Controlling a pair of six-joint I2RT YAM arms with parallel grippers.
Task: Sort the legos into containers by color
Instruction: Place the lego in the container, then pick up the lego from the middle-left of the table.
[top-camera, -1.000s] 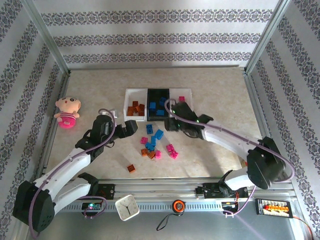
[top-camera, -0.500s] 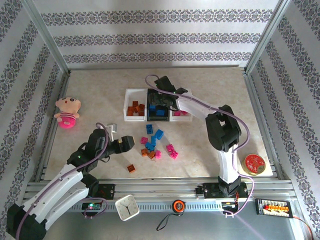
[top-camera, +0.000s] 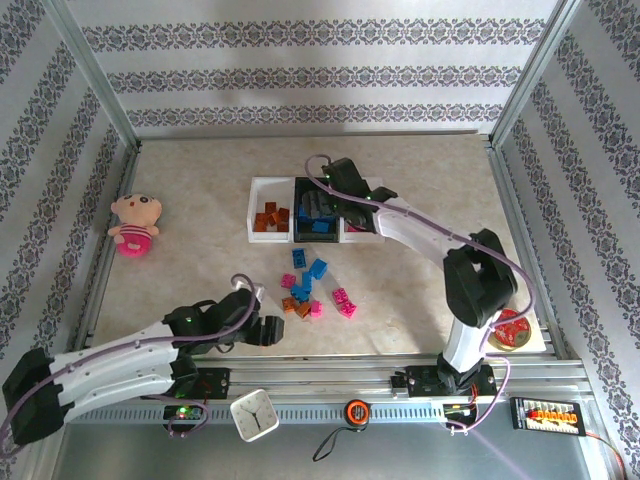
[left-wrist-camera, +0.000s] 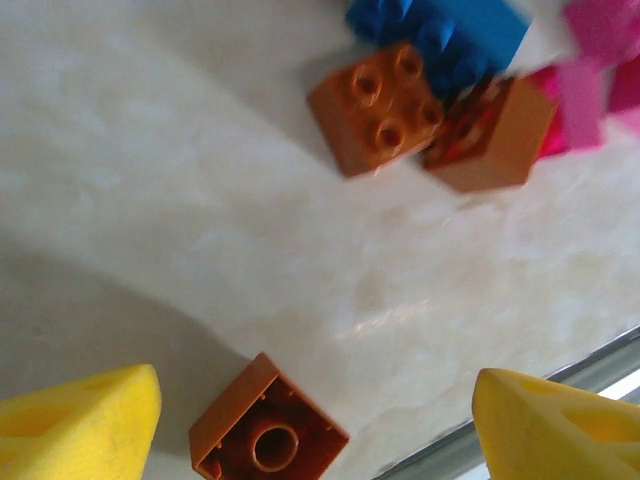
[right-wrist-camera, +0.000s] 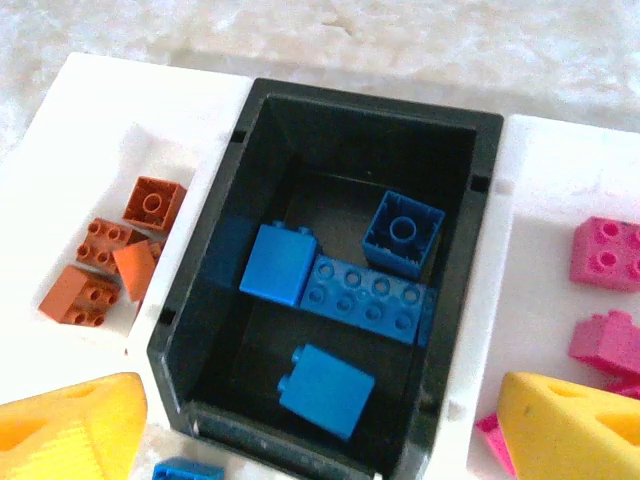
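**Left claw straddles an upturned brown brick; right claw hangs empty over the blue tray**

Left gripper (left-wrist-camera: 318, 428) first: yellow fingers (left-wrist-camera: 85, 425) spread wide, one on each side of a lone orange-brown brick (left-wrist-camera: 265, 438). Neither pad touches it, so nothing is grasped. The brick lies hollow side up on the table (left-wrist-camera: 180, 200), skewed to the fingers and nearer one than the other.

To do this pick well, I'd say turn the wrist so the pads meet two flat faces. Then centre over the brick, drop low and close evenly. A corner pinch would likely spin it away.

Further out, the loose pile (top-camera: 310, 288) of orange-brown, blue and pink legos sits near but apart, so there's no crowding. This brick's home is the left white tray (top-camera: 258, 195), well up the table.

Over to the right gripper (right-wrist-camera: 320, 430): fingers parted and empty, hanging above the black middle tray (right-wrist-camera: 360, 105), where blue bricks (right-wrist-camera: 370, 290) lie. Pink bricks (right-wrist-camera: 605, 250) sit in the right white tray (right-wrist-camera: 535, 170). It should lift clear of the rim before swinging to the pile.
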